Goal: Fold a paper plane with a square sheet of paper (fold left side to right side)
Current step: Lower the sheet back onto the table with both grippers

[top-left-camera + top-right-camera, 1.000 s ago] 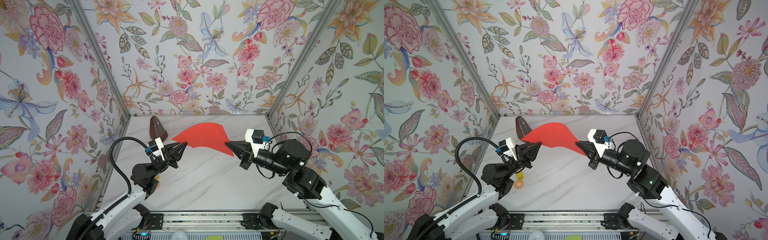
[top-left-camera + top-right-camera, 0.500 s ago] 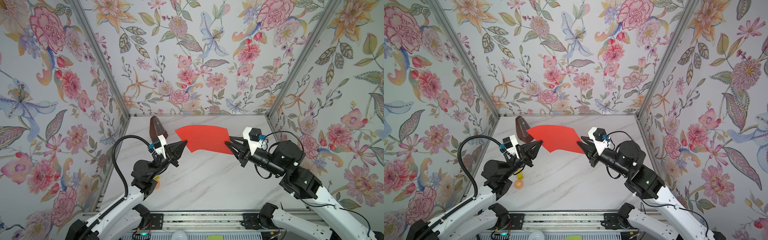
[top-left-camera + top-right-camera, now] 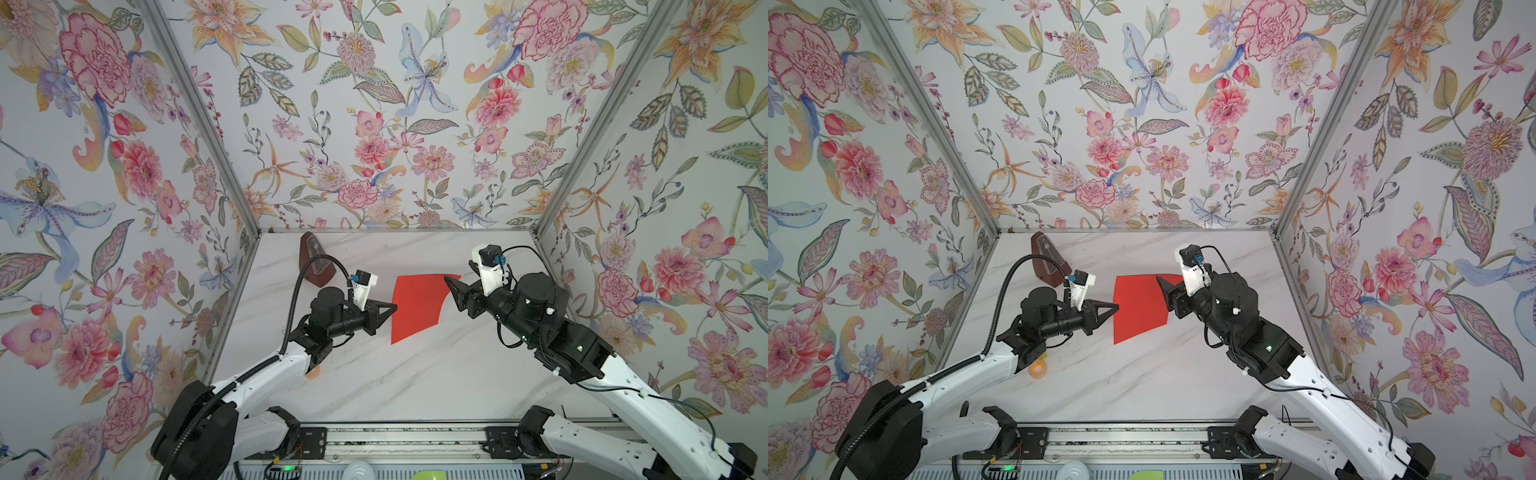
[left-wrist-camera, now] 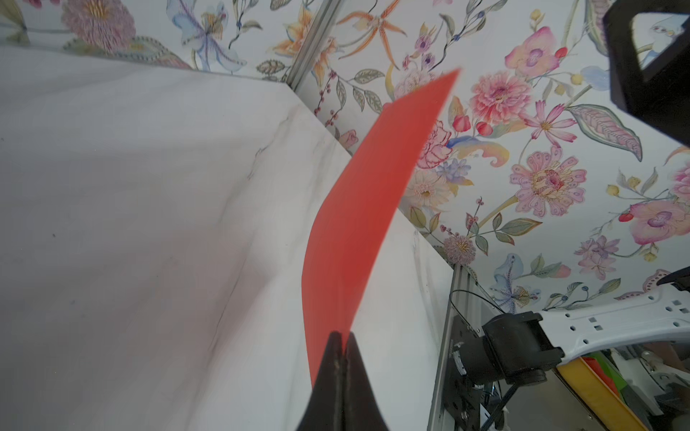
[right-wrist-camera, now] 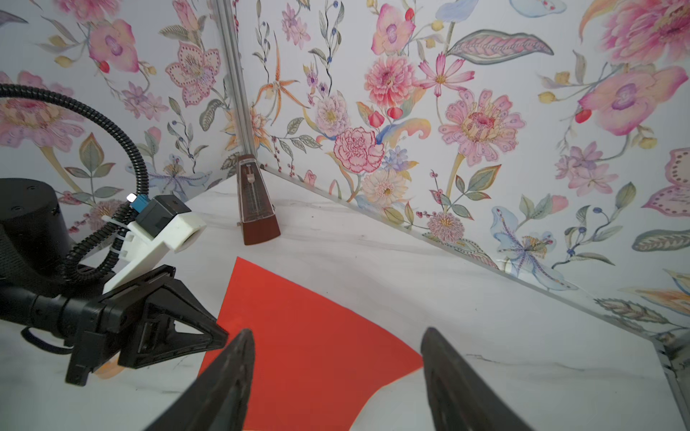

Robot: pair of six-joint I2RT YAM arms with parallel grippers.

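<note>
Square sheet of paper point(image 3: 417, 303) raised, curling — left gripper point(image 3: 394, 308) clamped on edge; right gripper point(image 5: 338, 331) spread apart alongside.

Top views overhead, wrist views low (close)

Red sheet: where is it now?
In both top views the square sheet of paper is mid-table toward the back, its left edge pinched by the left gripper, the open right gripper at its right edge; the metronome stands back-left.
</note>
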